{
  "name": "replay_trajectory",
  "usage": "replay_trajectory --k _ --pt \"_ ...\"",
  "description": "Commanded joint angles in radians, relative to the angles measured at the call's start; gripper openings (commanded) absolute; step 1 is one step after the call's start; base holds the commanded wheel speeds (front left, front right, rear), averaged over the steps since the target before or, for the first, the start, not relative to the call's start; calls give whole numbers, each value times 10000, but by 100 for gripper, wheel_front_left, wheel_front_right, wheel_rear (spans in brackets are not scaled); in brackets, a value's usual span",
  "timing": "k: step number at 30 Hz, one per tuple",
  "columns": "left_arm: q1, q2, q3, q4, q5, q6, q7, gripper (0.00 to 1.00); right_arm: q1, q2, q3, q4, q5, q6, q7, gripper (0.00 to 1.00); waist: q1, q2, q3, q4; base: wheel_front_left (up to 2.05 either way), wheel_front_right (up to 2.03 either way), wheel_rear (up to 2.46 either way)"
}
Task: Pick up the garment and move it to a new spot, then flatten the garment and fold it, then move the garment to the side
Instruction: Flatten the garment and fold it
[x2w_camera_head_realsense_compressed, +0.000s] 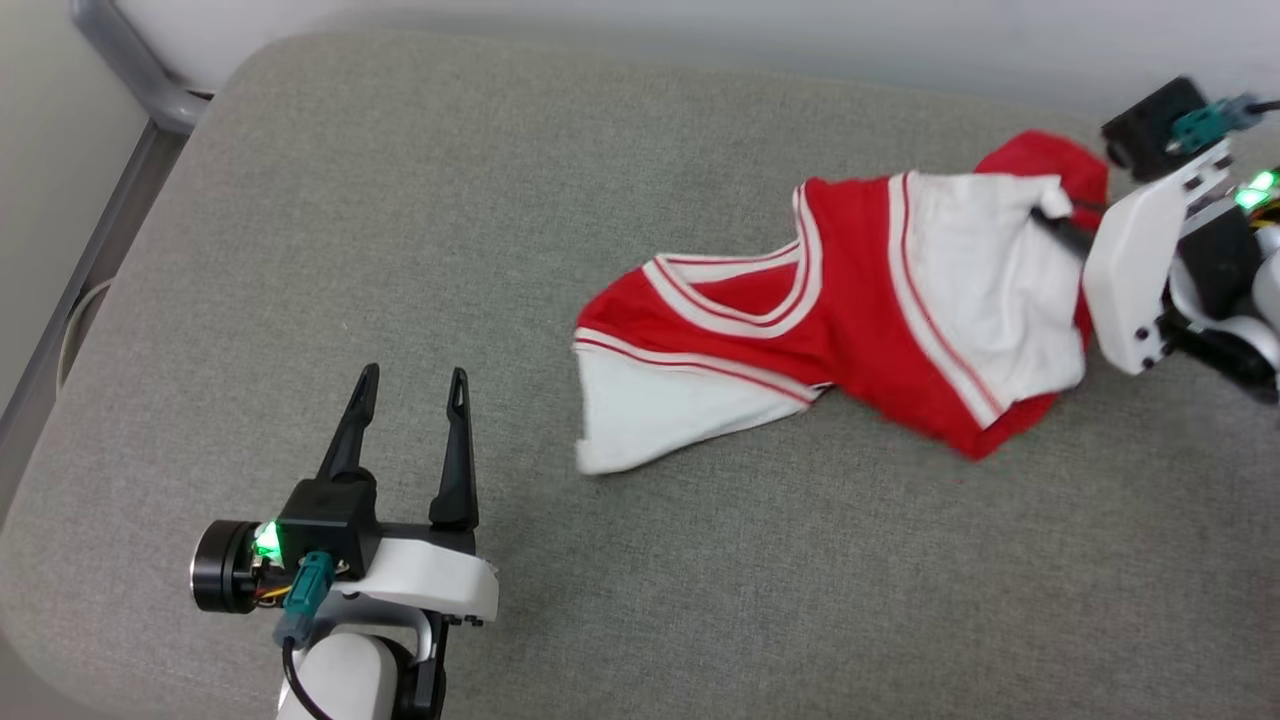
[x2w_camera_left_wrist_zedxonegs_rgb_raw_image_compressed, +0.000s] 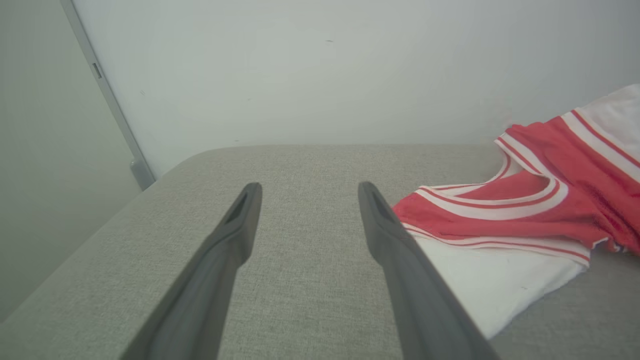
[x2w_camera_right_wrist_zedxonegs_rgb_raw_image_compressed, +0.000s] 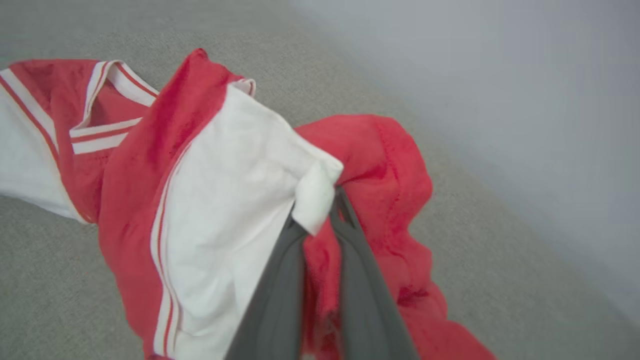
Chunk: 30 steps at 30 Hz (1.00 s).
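Lifting slowly is wise: the right claw (x2w_camera_right_wrist_zedxonegs_rgb_raw_image_compressed: 324, 225) is pinched shut on a white sleeve fold of the crumpled red-and-white jersey shirt (x2w_camera_head_realsense_compressed: 850, 290), which stretches from the middle to the right of the grey fabric cushion (x2w_camera_head_realsense_compressed: 400, 250); the left claw (x2w_camera_head_realsense_compressed: 410, 390) hangs wide open.

The garment (x2w_camera_head_realsense_compressed: 850, 290) is bright red with white sleeves (x2w_camera_head_realsense_compressed: 990, 280); red-and-white stripes (x2w_camera_head_realsense_compressed: 730, 315) trim its neck and sleeve seams. The cushion (x2w_camera_head_realsense_compressed: 400, 250) is a muted grey-green weave, the wall (x2w_camera_left_wrist_zedxonegs_rgb_raw_image_compressed: 325, 75) pale grey. The left gripper (x2w_camera_head_realsense_compressed: 414, 375) has black fingers (x2w_camera_head_realsense_compressed: 457, 450), a white shell (x2w_camera_head_realsense_compressed: 430, 580) and a green light (x2w_camera_head_realsense_compressed: 266, 540); the right gripper (x2w_camera_right_wrist_zedxonegs_rgb_raw_image_compressed: 320, 222) has dark grey fingers and a white shell.
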Motion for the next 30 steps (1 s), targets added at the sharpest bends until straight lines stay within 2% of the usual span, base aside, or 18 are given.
replay_trajectory --k 1,8,15,24,30 --pt "128 -24 99 36 87 -46 -25 100 -327 -158 4 121 -105 -16 -360 0 -1 0 -185 -58 0 0 0" --pt "564 -102 388 66 258 -76 -25 100 -165 -469 431 94 -361 -16 -1685 0 -1 0 -757 -339 0 0 0" --pt "1203 -165 607 119 356 -181 -25 100 2094 -816 948 -770 -264 -16 -2922 0 -1 0 -1590 -930 0 0 0" --pt "1775 -194 821 139 415 -303 -26 100 5210 -816 360 -1229 -225 -16 -3734 0 -1 0 -2245 -1493 0 0 0" --pt "1931 -216 905 128 477 -394 -26 100 7008 -660 -314 -1110 -353 -16 -3734 0 -1 0 -2393 -1574 0 0 0"
